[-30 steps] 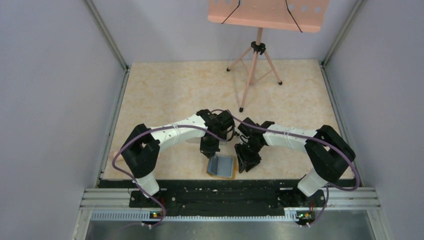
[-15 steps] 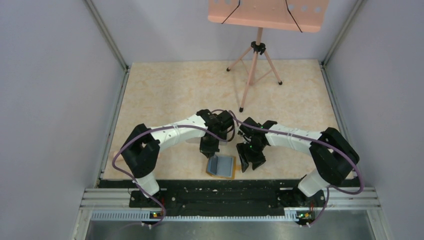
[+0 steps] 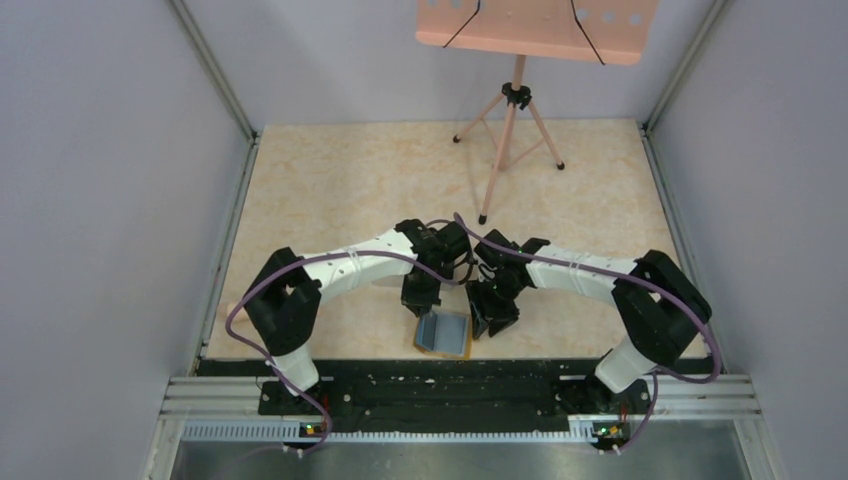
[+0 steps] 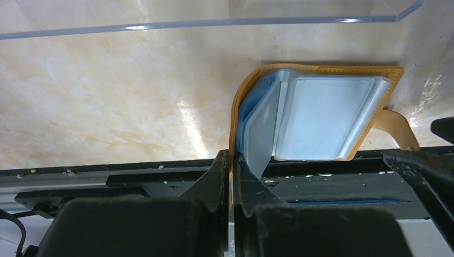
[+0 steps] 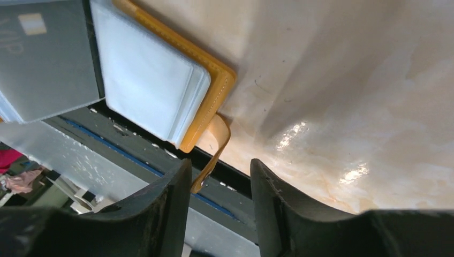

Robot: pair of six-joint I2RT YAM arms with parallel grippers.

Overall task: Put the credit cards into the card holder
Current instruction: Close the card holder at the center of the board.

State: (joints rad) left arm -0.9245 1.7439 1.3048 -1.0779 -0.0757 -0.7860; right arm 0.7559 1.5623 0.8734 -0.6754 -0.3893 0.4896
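Orange-tan leather shows clearly in both wrist views: the card holder (image 4: 316, 112) lies open on the desk (image 4: 107, 96), right at the near edge against the black rail (image 4: 160, 179), low and centre in the overhead frame. My left tool (image 4: 231, 160) is pressed together on the holder's left cover, pinching the orange edge so that side stands up and the blue-grey sleeves fan apart. My right tool (image 5: 220, 166) is spread. The clasp tab (image 5: 222, 136) curls down between its two fingers without either one plainly touching it, and the holder's right half sits just above and to the left of that tool in its own view. I judge this to be the opening-and-steadying step, with a pocket being presented and no card going in yet. No loose credit cards show in any view. A grey rectangle (image 5: 43, 59) with a pale square patch, upper left in the right wrist view, may be a card behind a sleeve, but I cannot tell. The clear box (image 4: 214, 22) runs along the top of the left wrist view, beyond the holder. Next I would need the right tool to close on the clasp tab while the left holds the cover up; if that pinch slips, the sleeves would likely fold shut.
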